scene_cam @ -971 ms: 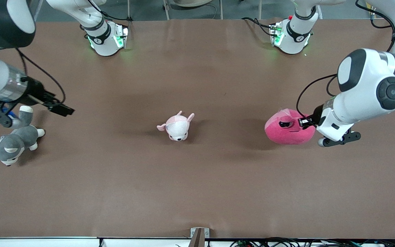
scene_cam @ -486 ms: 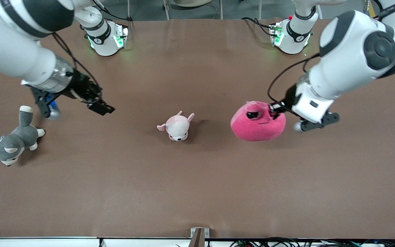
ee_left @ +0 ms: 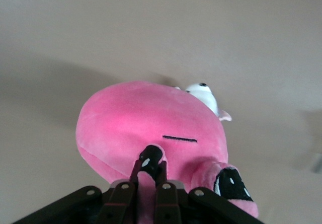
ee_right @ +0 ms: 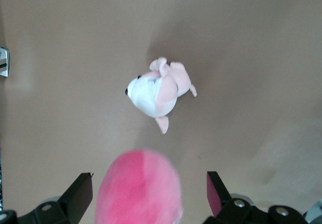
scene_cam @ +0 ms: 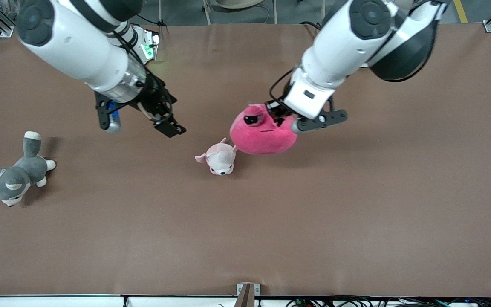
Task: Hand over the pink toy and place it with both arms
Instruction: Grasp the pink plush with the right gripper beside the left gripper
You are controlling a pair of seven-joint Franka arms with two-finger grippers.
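Observation:
The pink toy hangs in the air, held by a fold at its top in my left gripper. It is over the middle of the table, partly over the small pale pink plush. In the left wrist view the shut fingertips pinch pink fabric above the toy's mouth line. My right gripper is open and empty over the table, toward the right arm's end from the toy, with a gap between them. In the right wrist view the toy's blurred end shows between the spread fingers of the right gripper.
The small pale pink-and-white plush lies on the brown table under the toy's edge; it also shows in the left wrist view and the right wrist view. A grey-and-white plush dog lies near the right arm's end.
My left gripper has lifted the pink toy and carried it from the left arm's end to the table's middle. My right gripper has moved from over the grey dog toward the middle.

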